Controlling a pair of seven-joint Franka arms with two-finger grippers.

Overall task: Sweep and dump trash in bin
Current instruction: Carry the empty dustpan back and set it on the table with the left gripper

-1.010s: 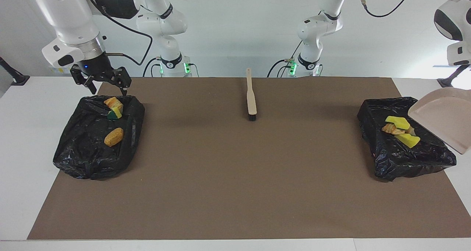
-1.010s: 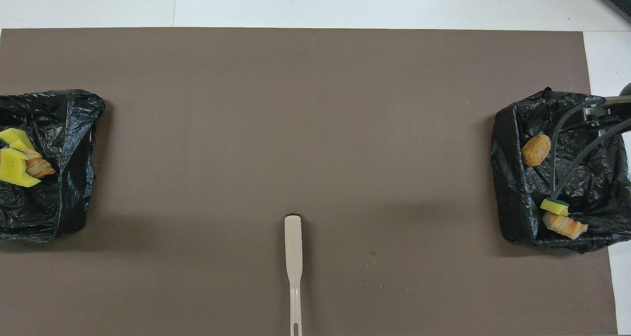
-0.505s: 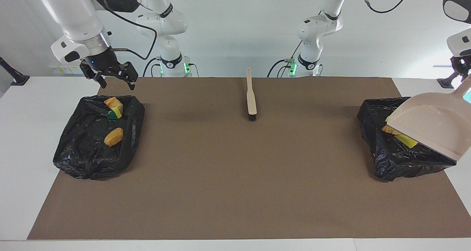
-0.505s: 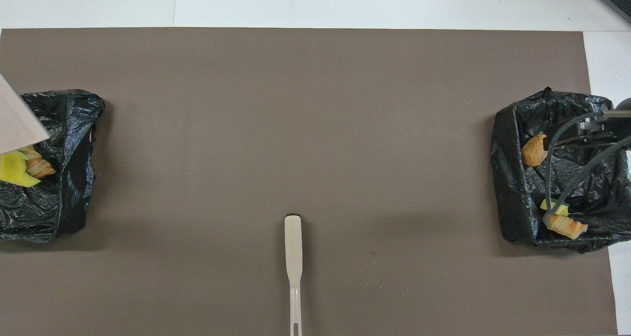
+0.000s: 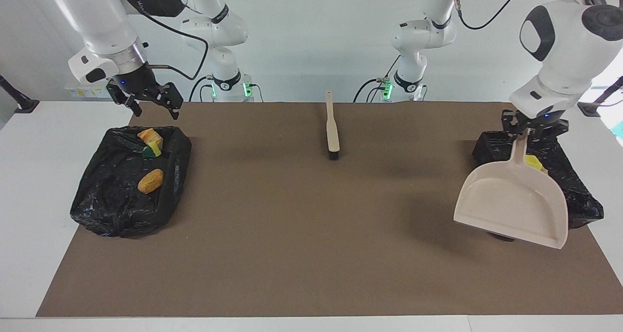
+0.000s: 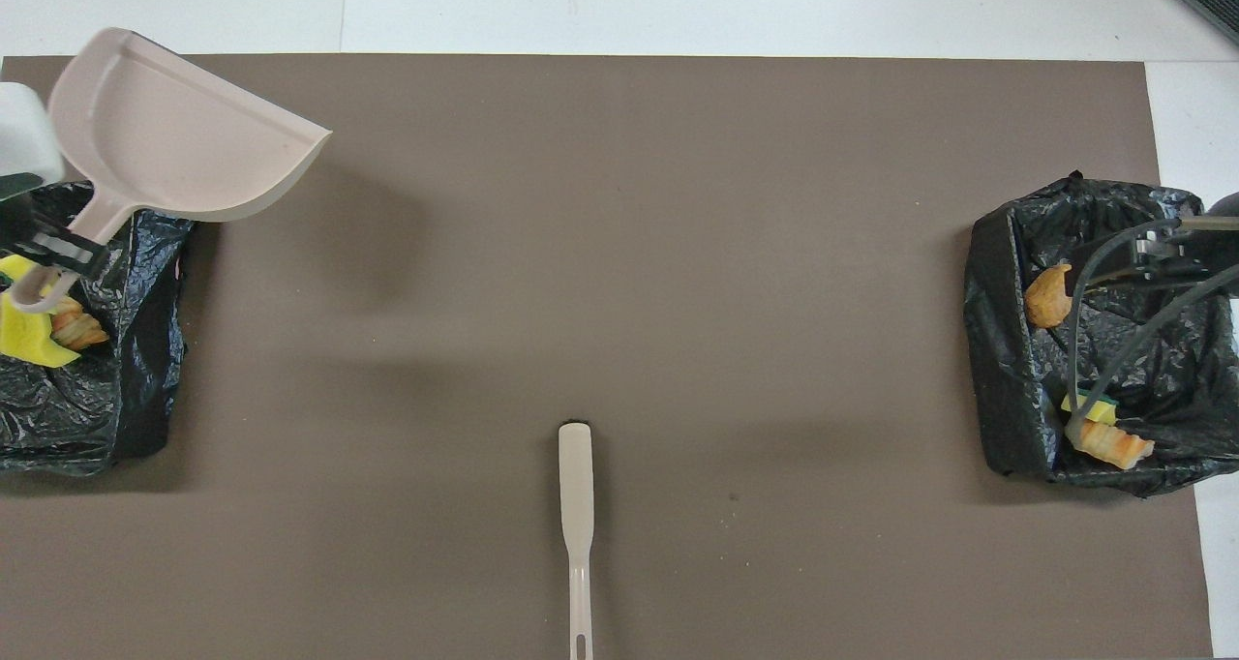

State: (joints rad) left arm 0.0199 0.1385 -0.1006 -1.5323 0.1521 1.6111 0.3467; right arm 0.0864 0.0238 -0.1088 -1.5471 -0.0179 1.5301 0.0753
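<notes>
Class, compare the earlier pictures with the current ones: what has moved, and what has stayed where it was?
The left gripper, shut on the dustpan handle, has swung the pan from beside its bin toward the table's middle, over the mat's edge by the bin. The right gripper, open, shifted slightly sideways above its bin. The brush and the trash in both bins lie unchanged.

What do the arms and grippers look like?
Both arms are glossy white with black joint bands. Black cables trail from the upper links. Green lights glow at both bases. The left gripper and right gripper are black linkage hands on white wrist housings, each wrist showing a small blue light.
</notes>
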